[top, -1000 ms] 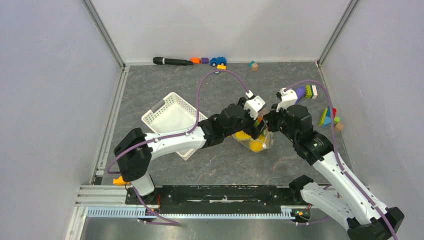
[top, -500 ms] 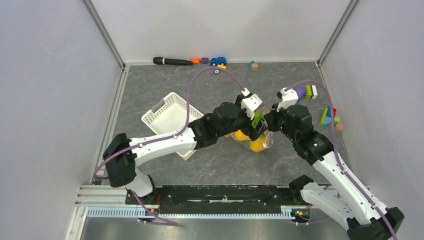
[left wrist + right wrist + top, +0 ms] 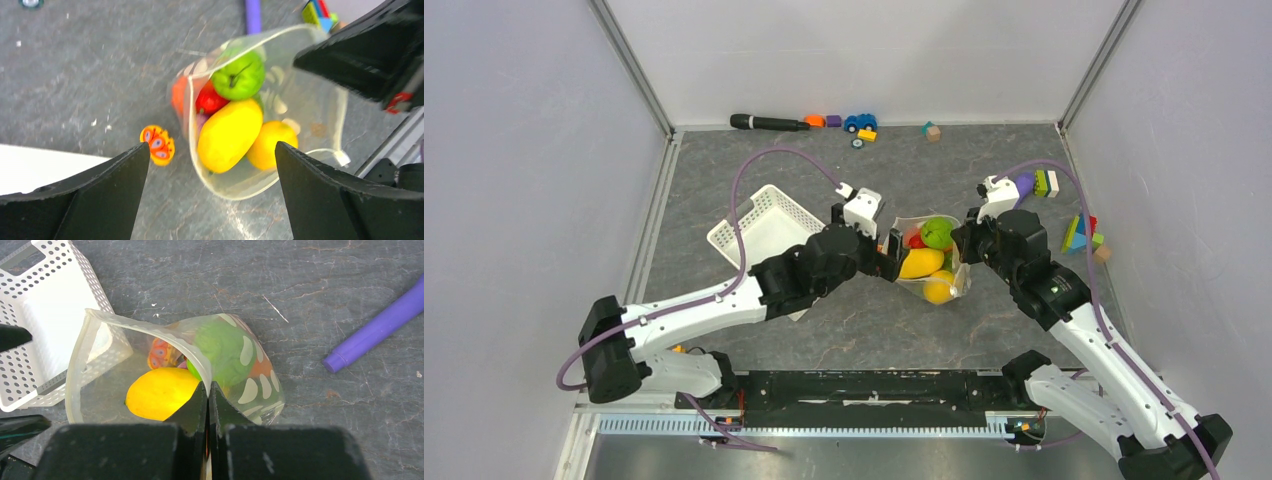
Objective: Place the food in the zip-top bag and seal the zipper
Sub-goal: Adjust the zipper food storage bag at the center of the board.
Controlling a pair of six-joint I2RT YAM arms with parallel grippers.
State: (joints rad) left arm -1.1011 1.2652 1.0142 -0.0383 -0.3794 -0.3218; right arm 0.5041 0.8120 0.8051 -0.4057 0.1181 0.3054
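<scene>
The right hand (image 3: 209,386), fingers pressed together, clamps the rim of the zip-top bag (image 3: 80,375) and props its mouth open on the worktop (image 3: 310,285). Across the bag, the left hand (image 3: 212,146) hovers with fingers wide apart and nothing between them, looking straight into that mouth. Inside the bag lie a yellow mango (image 3: 230,135), an orange (image 3: 270,146), a green pepper (image 3: 239,76) and a red chili (image 3: 210,100); anything beneath them is too hidden to name. A small orange piece with purple spots (image 3: 157,144) rests on the worktop just outside the bag, beside the rim nearest the left hand; whether it is food cannot be told. The zipper (image 3: 145,331) curves around the gaping opening, unsealed. The free left hand looks the nearer one to pinch that strip, which runs crosswise between the two hands. A white basket (image 3: 30,315) stands just beside the bag, on the left hand's side.
</scene>
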